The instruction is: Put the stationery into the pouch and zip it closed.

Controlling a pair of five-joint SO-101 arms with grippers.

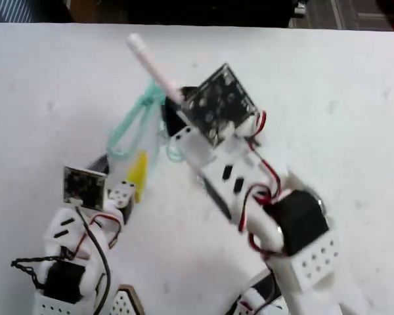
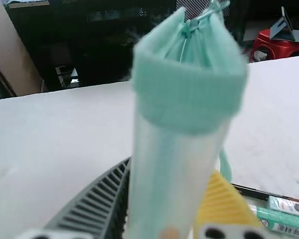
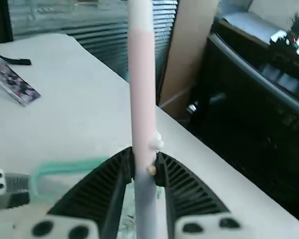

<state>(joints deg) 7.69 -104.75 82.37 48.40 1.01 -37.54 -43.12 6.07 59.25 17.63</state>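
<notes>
right tool point(image 3: 143, 172), closed on a pen point(image 3: 141, 99): the two black jaws pinch the barrel low down, and most of its pink and white length stands out beyond them. left tool point(image 2: 172, 172), clamped on the pouch point(image 2: 189, 94): a grey finger point(image 2: 97, 206) and a yellow finger point(image 2: 224, 204) press the clear body from either side, with the teal-banded end pointing away from the wrist.

in the high view the pouch sits over the bench point(image 1: 328, 98) between the two arms. the pen slants just beside the pouch's teal rim and, as far as can be seen, is not inside.

step in hand, as judged: loading the stationery; zipping not yet begun. the next move calls for the pen's axis to be lined up with the mouth and fed in lengthwise while the left tool holds the pouch steady. the soft wall may fold and block entry.

pouch: a narrow sleeve of clear film, soft, trimmed in teal fabric, with a thin teal pull at the far end. whether the mouth is open cannot be told for certain. green markers point(image 2: 281, 221) lie on the bench near the yellow finger.
</notes>
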